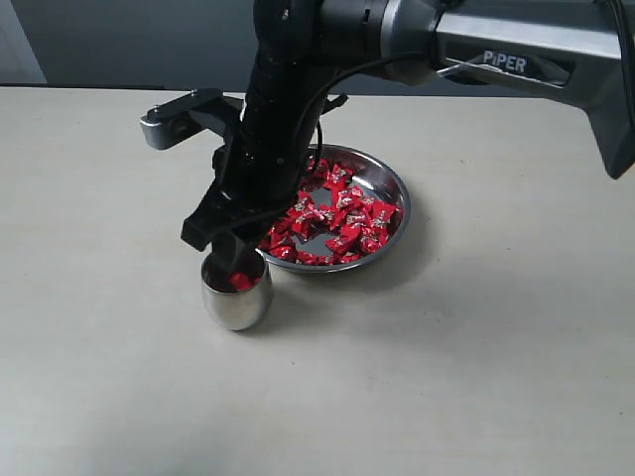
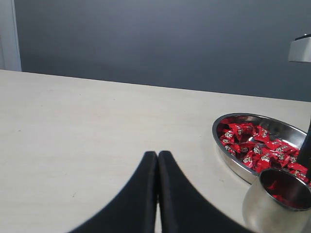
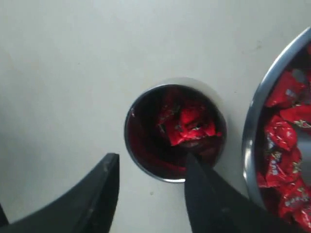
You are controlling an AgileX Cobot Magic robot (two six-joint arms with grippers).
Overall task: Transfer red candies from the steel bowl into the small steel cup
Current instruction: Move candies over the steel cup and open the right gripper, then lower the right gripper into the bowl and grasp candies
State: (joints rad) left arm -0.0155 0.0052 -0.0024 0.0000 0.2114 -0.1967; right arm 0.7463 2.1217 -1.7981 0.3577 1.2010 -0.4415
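Note:
The steel bowl [image 1: 399, 190] sits mid-table with many red candies [image 1: 337, 218] in it. Just in front of it stands the small steel cup [image 1: 236, 302], holding a few red candies [image 3: 187, 124]. My right gripper [image 1: 224, 241] hangs directly over the cup's mouth, open, its two fingers spread with nothing between them [image 3: 150, 162]. One fingertip [image 3: 193, 162] overlaps the cup's rim in the right wrist view. My left gripper [image 2: 156, 154] is shut and empty, well above the bare table, with the bowl [image 2: 237, 167] and cup [image 2: 272, 208] off to one side of it.
The right arm [image 1: 288, 89] reaches in from the upper right and hides the bowl's left part. A grey wall [image 2: 155, 39] lies beyond the table's far edge. The pale tabletop [image 1: 476, 377] surrounds bowl and cup.

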